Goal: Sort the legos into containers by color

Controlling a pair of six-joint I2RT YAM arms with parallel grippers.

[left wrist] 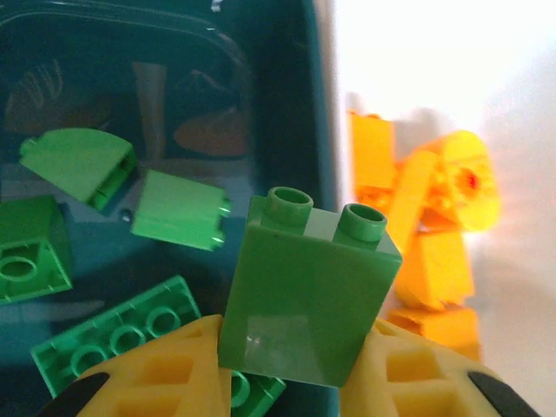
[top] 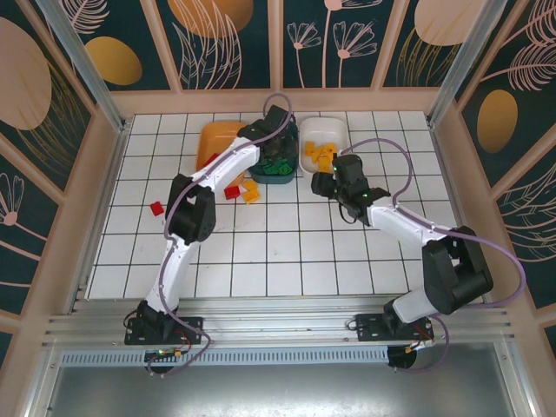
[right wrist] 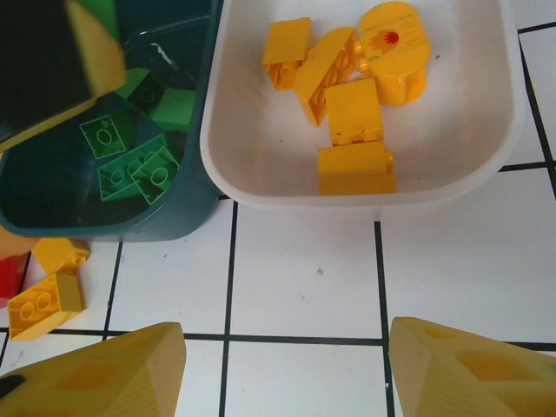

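three containers stand in a row at the far side of the counter [top: 287,252]: an orange tray [top: 219,137] on the left, a dark teal tray [right wrist: 113,221] in the middle and a white tray [right wrist: 221,130] on the right, the teal and white ones wall to wall. the white tray holds five yellow-orange bricks [right wrist: 352,113], one of them round, bunched together. the teal tray holds green bricks [left wrist: 178,208], at least four loose on its floor, one a quarter-round. what lies in the orange tray i cannot make out.

the left claw [left wrist: 287,373] hangs over the teal tray, clenched on a tall green brick [left wrist: 304,287] with two studs on top. the right claw [right wrist: 291,382] is released, nothing between its fingers, over bare tile just near of the white tray.

near of the trays lie two loose yellow-orange bricks [right wrist: 43,304] and at least two red bricks [top: 156,208]. the counter is white tile with dark joints. wood-framed walls of dark panels painted with pale leaves and flowers shut it in.
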